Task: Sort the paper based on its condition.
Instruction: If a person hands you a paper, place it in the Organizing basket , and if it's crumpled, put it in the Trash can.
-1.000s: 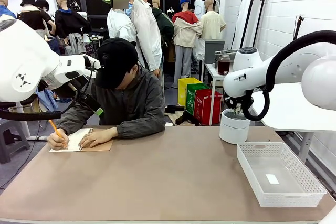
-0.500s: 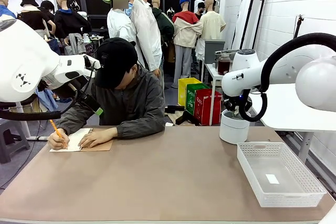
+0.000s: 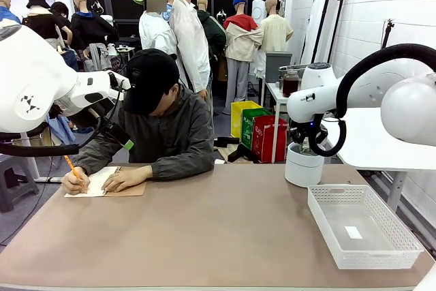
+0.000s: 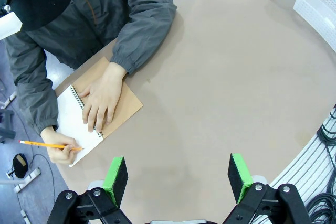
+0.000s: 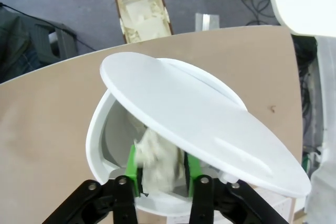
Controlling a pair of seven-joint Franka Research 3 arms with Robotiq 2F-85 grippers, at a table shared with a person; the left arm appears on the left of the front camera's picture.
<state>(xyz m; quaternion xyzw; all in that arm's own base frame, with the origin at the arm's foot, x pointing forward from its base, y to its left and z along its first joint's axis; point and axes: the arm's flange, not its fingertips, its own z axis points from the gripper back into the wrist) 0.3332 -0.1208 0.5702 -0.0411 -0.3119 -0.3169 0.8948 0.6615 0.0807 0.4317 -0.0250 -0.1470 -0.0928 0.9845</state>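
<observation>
Right gripper [image 5: 160,170] is opening around a crumpled wad of paper [image 5: 154,148], the green pads releasing it inside the mouth of the round white bin [image 5: 95,129], under its tilted smooth lid [image 5: 210,124]. Judgement: open fully and let the soft, springy wad drop off the pads before lifting, keeping clear of the lid. Left gripper [image 4: 178,174] is wide open and empty above the matte brown worktop [image 4: 220,77].

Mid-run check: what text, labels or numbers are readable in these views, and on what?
None reads clearly.
Yellow, green and red bins behind the table: white print, too small to read.
Left arm shell: dark logo mark, no letters.
Notebook page: no legible writing.
Crumpled paper in the right hand: no print visible.
Tag in the basket: too small to tell.
</observation>
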